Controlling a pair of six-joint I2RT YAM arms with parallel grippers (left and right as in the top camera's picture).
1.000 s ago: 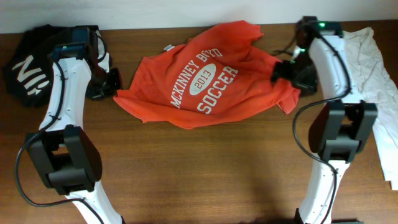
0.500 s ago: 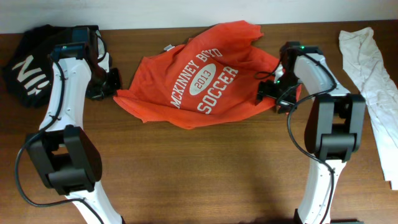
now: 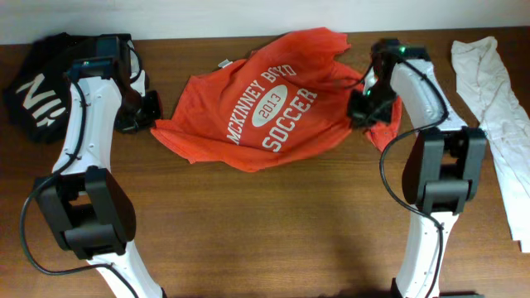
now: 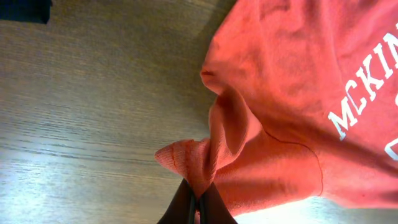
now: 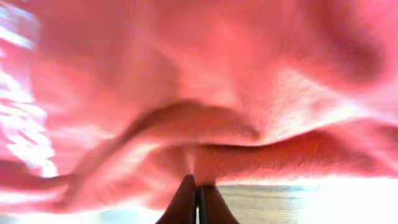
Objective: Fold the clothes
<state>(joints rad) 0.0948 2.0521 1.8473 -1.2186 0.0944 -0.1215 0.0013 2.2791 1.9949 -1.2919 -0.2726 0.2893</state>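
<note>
- The red-orange T-shirt (image 3: 273,99) lies crumpled on the wooden table (image 3: 273,223), between the two arms. Its white "McKinney Boyd 2013 Soccer" print faces up and runs on a slant.
- The left gripper (image 3: 151,120) sits at the shirt's left edge. Its jaws are pressed together on a small bunched fold of the sleeve (image 4: 193,168), and the cloth rises from the fingertips in a pinched ridge, with bare wood to the left.
- The right gripper (image 3: 363,106) is at the shirt's right edge, near the bottom hem. Its fingers (image 5: 186,199) meet tip to tip, nipping a fold of the red cloth, which fills nearly the whole wrist view above them.
- A black garment with white lettering (image 3: 37,83) lies bunched at the far left corner, behind the left arm.
- A plain white garment (image 3: 497,108) lies along the right edge of the table, apart from the shirt.
</note>
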